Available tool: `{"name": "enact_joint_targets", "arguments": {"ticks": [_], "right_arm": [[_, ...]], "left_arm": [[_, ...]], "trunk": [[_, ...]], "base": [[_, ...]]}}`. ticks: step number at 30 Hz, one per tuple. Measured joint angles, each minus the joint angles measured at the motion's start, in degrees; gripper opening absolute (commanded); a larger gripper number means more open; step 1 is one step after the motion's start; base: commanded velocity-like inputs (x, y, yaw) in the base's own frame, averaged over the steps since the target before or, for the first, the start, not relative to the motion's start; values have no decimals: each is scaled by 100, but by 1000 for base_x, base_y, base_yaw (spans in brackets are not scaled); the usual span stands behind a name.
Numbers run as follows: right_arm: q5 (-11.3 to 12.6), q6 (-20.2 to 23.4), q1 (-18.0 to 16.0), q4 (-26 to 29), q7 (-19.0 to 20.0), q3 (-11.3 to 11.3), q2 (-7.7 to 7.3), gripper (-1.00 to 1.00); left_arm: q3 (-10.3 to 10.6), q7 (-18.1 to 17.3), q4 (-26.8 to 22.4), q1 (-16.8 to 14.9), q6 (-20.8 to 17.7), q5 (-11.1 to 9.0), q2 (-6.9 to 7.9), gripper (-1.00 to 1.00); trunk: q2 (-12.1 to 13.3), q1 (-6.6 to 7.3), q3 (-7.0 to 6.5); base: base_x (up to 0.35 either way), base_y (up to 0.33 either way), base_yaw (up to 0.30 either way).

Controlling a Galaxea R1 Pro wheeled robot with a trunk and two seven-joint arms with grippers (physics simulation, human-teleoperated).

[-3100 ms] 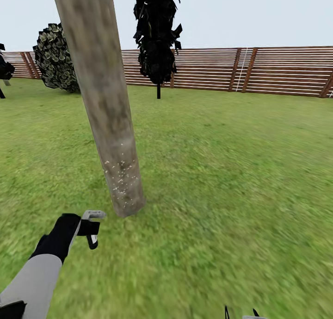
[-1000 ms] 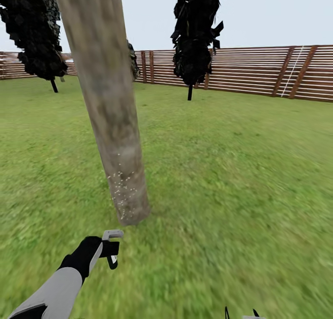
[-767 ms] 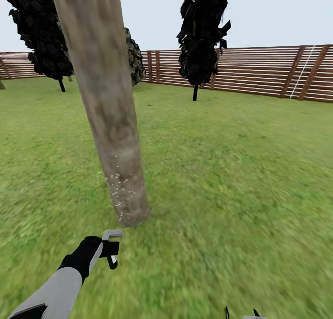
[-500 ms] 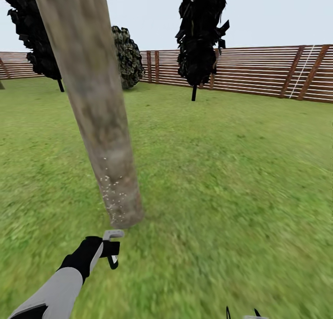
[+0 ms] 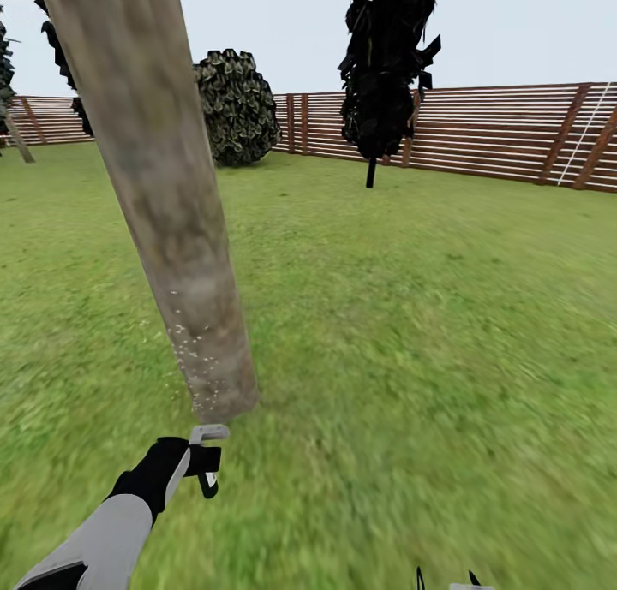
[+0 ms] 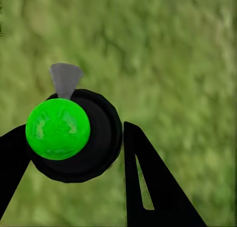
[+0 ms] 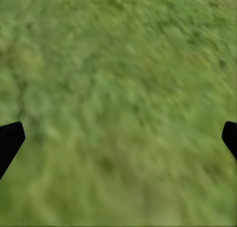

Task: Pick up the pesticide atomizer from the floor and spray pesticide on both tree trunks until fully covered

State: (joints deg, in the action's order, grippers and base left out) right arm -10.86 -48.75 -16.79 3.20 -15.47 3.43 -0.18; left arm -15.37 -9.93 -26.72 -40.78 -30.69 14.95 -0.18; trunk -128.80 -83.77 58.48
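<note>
My left gripper (image 5: pixel 204 463) clamped on the one pesticide atomizer (image 5: pixel 206 453) near the leaning tree trunk (image 5: pixel 163 187), pesticide (image 5: pixel 201 363) specks low on it, my right gripper (image 7: pixel 118 135) spread wide over grass (image 5: pixel 411 333), one round bush (image 5: pixel 236 106), dark trees (image 5: pixel 386 59) beyond.

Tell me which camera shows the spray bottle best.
The left wrist view: the spray bottle sits close up between the left pincer's fingers, seen end-on with a green spot. The head view gives only its small grey trigger head near the tree trunk. The right wrist view has grass.
</note>
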Motion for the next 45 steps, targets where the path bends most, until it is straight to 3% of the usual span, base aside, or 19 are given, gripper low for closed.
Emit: {"name": "enact_joint_targets", "arguments": {"ticks": [6, 20, 35, 45], "right_arm": [[0, 3, 0, 0, 0, 0, 0, 100], [14, -5, 0, 5, -8, 8, 0, 100], [5, -3, 0, 5, 0, 3, 0, 100], [5, -4, 0, 5, 0, 5, 0, 100]], "left_arm": [[-1, 0, 0, 0, 1, 0, 1, -100], [-1, 7, 0, 0, -2, 0, 2, -100], [-1, 7, 0, 0, -2, 0, 9, -100], [-9, 9, 0, 0, -7, 0, 9, -100]], "trunk": [[0, 0, 0], [0, 0, 0], [0, 0, 0], [0, 0, 0]], "base": [[146, -257, 237], [4, -270, 11], [6, -272, 251], [139, -263, 22]]}}
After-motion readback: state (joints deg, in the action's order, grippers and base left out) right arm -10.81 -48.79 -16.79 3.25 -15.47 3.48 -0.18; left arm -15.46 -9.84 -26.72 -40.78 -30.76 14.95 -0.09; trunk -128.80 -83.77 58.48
